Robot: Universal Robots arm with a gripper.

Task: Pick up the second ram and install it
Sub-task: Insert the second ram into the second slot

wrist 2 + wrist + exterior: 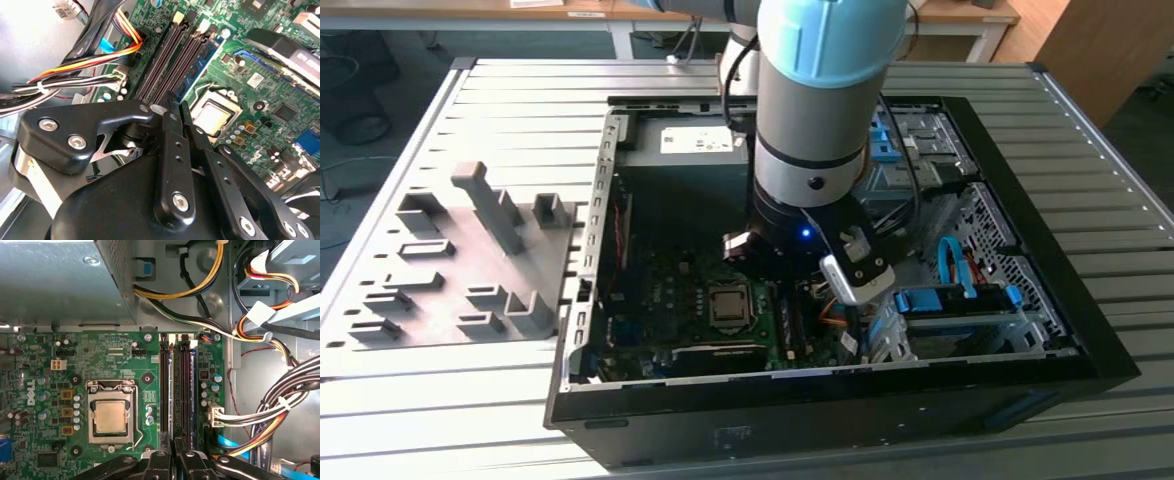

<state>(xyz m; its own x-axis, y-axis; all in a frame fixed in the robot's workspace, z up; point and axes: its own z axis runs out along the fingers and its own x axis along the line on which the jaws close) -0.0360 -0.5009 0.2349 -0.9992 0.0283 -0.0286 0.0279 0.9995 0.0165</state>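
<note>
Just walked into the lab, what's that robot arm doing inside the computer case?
The arm is reaching down into the open computer case, its gripper right over the memory slots beside the CPU socket. Its fingers are closed together above a blue memory stick already standing in a slot. It appears to be pressing or seating that stick.

Ribbed metal table (480, 400); wooden desks (560, 12) behind; dark floor (387, 70).
</note>
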